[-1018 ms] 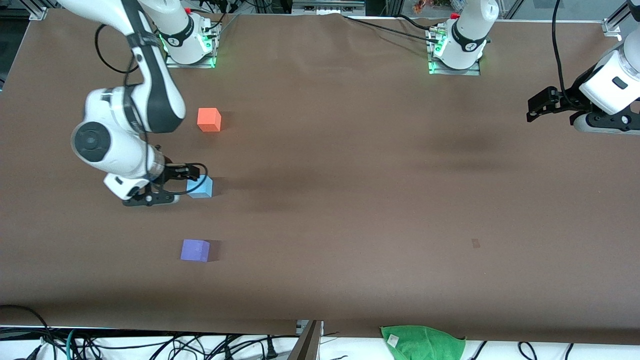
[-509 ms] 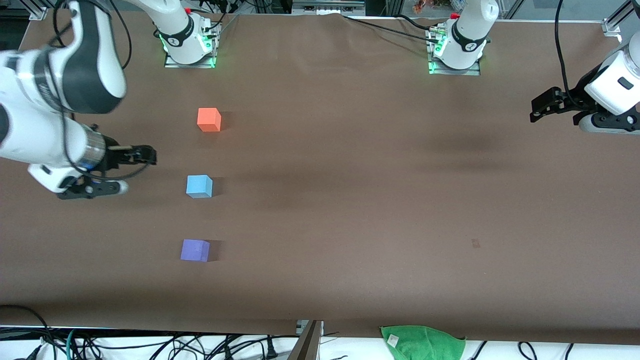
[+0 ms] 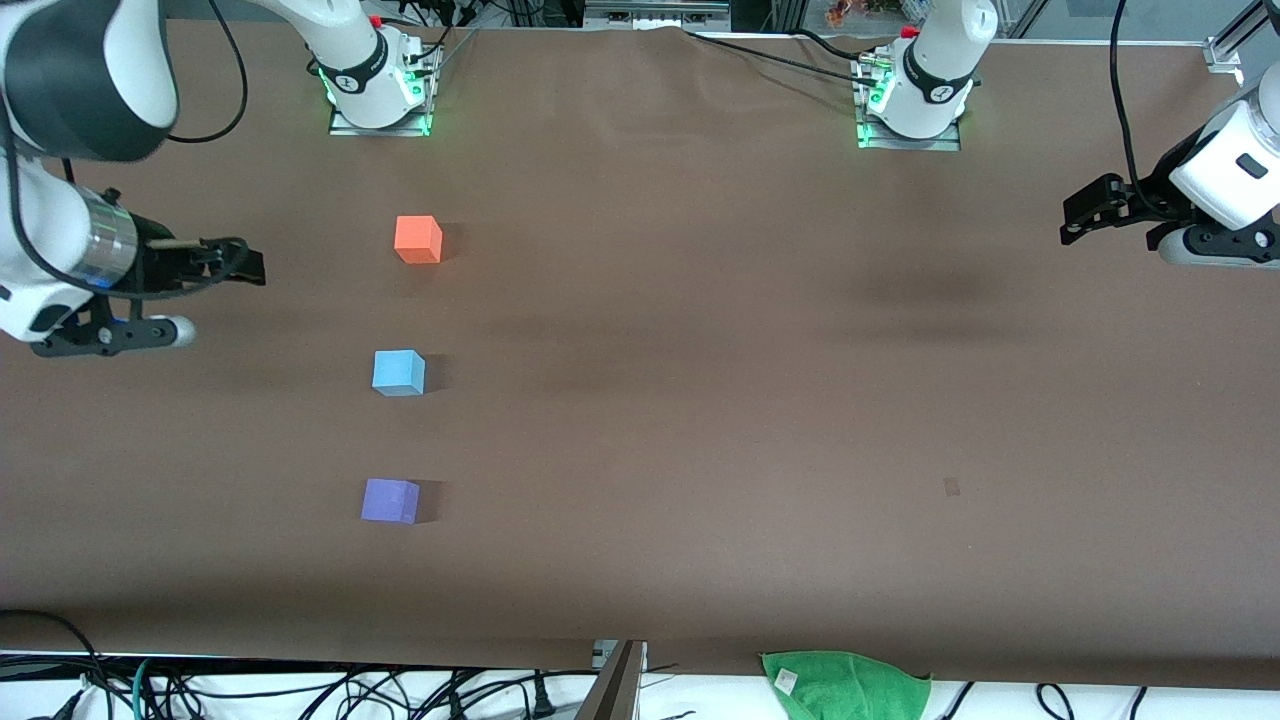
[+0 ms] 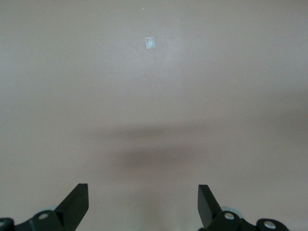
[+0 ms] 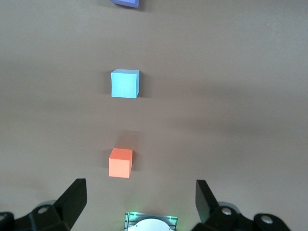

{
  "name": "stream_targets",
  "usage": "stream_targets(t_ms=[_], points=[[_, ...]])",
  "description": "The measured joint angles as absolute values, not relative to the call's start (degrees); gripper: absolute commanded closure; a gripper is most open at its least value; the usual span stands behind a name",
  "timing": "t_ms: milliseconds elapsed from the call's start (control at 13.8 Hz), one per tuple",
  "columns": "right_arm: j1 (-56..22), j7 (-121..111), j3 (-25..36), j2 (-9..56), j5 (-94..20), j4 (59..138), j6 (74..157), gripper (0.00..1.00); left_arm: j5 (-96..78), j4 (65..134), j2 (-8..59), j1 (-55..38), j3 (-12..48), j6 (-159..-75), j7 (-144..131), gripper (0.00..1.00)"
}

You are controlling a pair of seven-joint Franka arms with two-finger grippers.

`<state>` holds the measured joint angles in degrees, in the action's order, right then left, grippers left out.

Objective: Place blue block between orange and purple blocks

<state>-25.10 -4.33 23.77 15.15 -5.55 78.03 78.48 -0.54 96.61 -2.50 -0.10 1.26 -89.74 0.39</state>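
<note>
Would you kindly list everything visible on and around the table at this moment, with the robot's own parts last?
orange block: one, bright orange, on the table toward the right arm's end, farthest of the three from the front camera.
blue block: one, light sky-blue, on the table between the orange and purple blocks, apart from both.
purple block: one, violet-purple, nearest the front camera of the three.
green cloth: one, green, at the table's edge nearest the front camera.
table: one, brown covering.
right tool: one, black, open, empty, up over the table's right-arm end.
left tool: one, black, open, empty, waiting over the left-arm end.
</note>
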Motion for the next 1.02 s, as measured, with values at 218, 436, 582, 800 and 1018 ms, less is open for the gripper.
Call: stream_targets(t_ms=[218, 436, 582, 800, 1018], points=[[-15.7, -4.4, 14.0, 11.6, -2.8, 78.1, 75.7, 0.00, -0.5, 96.6, -2.5, -0.1, 1.3, -89.7, 0.4, 0.00], [-11.3, -4.4, 7.4, 8.7, 0.4, 80.0, 75.2, 0.00, -0.5, 96.6, -2.5, -0.1, 1.3, -89.7, 0.4, 0.00], [-10.6, -4.4, 5.4, 7.1, 1.1, 81.6, 75.2, 0.00, -0.5, 96.6, -2.5, 0.1, 1.2, -89.7, 0.4, 0.00], [-8.8, -4.5, 5.0, 4.4, 1.1, 82.8, 75.6, 0.00, -0.5, 96.5, -2.5, 0.2, 1.2, -89.7, 0.4, 0.00], [-8.2, -4.7, 4.6, 1.1, 1.2, 84.2, 75.8, 0.00, -0.5, 96.5, -2.5, 0.2, 1.2, -89.7, 0.4, 0.00]])
